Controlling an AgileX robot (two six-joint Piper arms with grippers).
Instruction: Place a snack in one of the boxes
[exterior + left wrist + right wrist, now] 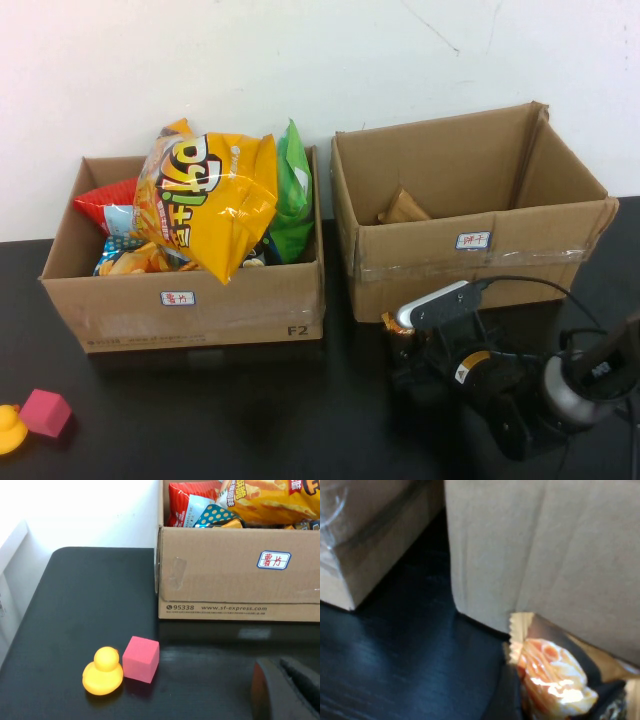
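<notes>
Two open cardboard boxes stand side by side. The left box (pixel 200 300) is heaped with snack bags, a big yellow chip bag (pixel 205 200) on top. The right box (pixel 450 270) holds one brown packet (pixel 405 208). My right gripper (pixel 402 345) is low on the table just in front of the right box's left corner, shut on an orange-and-brown snack packet (pixel 550 677). That packet peeks out in the high view (pixel 391 322). My left gripper (pixel 282 685) is outside the high view. It hangs over the table in front of the left box (pixel 235 585), fingers together and empty.
A yellow rubber duck (pixel 102 672) and a pink cube (pixel 141 658) sit on the black table at the front left, also in the high view (pixel 45 412). A green bag (pixel 292 190) leans at the left box's right side. A white wall stands behind.
</notes>
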